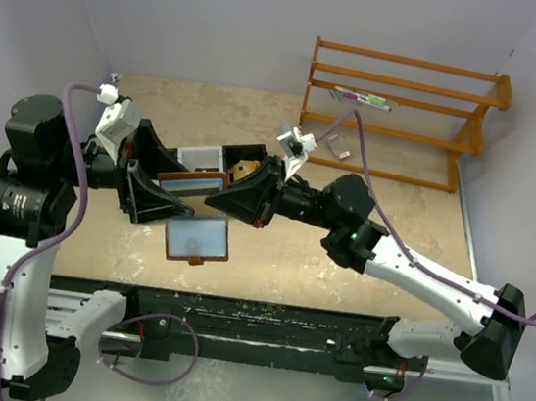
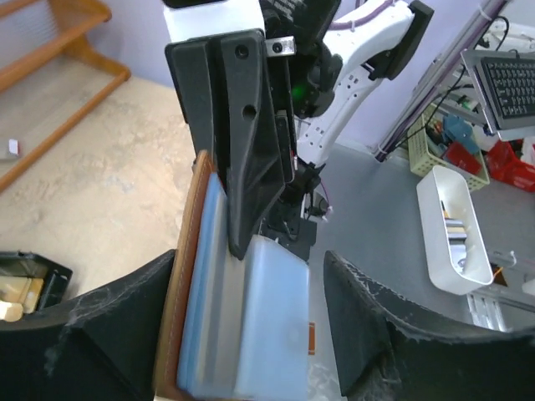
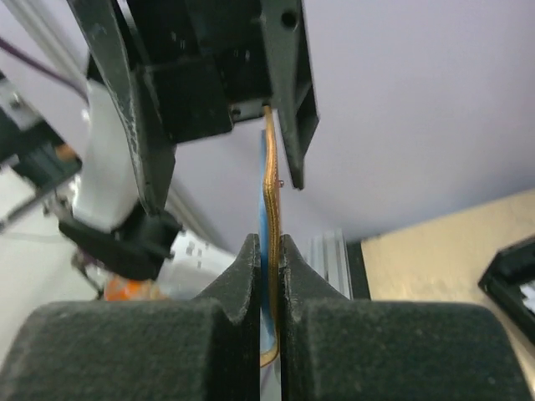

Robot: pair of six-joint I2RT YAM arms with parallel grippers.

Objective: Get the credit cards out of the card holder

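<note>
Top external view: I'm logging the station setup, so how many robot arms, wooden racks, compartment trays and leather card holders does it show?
black-and-white robot arms: 2 (left arm, right arm)
orange wooden slatted rack: 1
black compartment tray: 1
brown leather card holder with light blue lining: 1
Total: 5

Pale lilac-grey walls (image 1: 223, 17) close in a tan, speckled table (image 1: 435, 208) on three sides, under even light. An orange wooden rack (image 1: 405, 60) stands at its far right against the back wall, with markers (image 1: 362, 98) lying on one shelf. A black rail (image 1: 262, 320) runs along the near edge. Beyond the table are a grey floor (image 2: 368, 217), a white bin (image 2: 432, 221), a green basket (image 2: 423, 155) and a keyboard (image 2: 512, 83).
</note>
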